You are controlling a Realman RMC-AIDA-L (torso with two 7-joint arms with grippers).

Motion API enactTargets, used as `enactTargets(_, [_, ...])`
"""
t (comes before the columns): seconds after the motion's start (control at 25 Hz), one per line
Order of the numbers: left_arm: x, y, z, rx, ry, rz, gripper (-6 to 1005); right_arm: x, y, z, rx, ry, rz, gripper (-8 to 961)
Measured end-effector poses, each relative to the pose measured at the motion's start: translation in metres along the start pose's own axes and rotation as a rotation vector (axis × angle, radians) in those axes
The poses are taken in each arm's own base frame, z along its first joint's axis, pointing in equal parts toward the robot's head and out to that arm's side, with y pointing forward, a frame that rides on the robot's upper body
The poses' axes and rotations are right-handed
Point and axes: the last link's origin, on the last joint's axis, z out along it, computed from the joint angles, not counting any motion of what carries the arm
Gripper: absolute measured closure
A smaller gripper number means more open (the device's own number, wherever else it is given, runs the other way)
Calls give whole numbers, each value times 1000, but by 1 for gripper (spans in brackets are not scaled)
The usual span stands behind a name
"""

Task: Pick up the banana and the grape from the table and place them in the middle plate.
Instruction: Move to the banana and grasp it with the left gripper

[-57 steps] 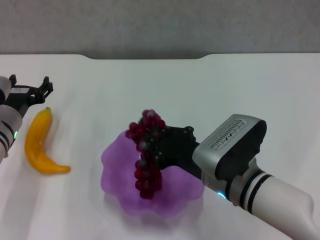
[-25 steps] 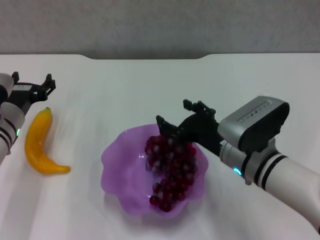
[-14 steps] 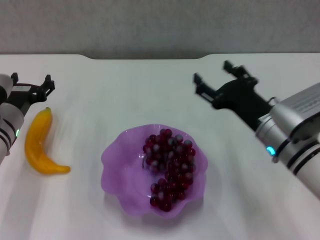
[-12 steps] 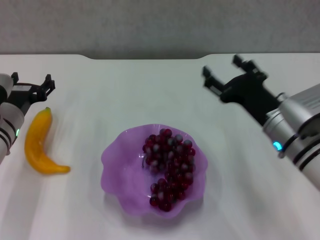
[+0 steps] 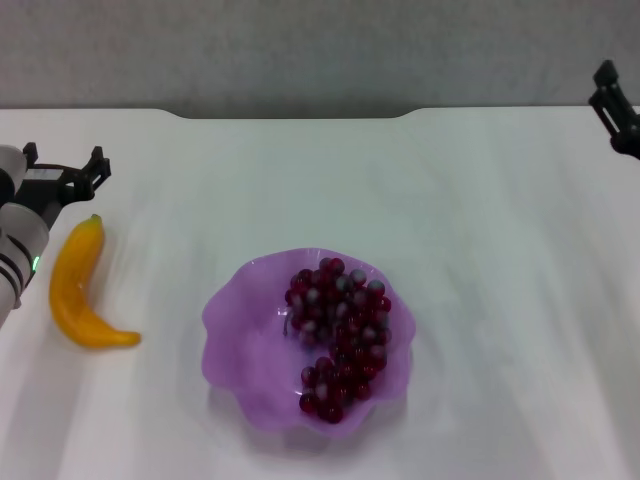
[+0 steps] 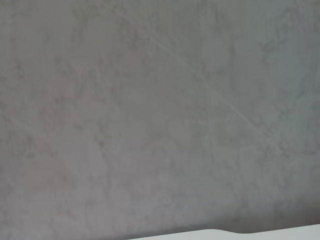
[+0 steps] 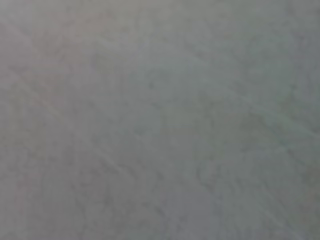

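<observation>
Purple plate with wavy rim sits on white table, near front middle. See-through purple, open side up.

Grape bunch lies inside plate, on right half. Many small round dark red shiny balls. Bunch long, runs from back of plate to front rim.

Banana lies flat on table, far left, well apart from plate. Orange-yellow, curved, green tip at back end.
</observation>
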Motion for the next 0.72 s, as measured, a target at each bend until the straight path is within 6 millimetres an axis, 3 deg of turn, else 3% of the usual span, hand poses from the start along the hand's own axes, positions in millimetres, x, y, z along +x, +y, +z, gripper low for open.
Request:
enactTargets(0.32, [4,7,6,-16,-22,23,106,7,-19,-9,73,29,79,78])
enactTargets(0.52, [18,25,14,-65,-39,-5,106,13,-34,-26,114,55,82,78])
enactTargets(0.72, [26,36,17,-108,-83,-29,106,14,-37,-27,121,68,58,78])
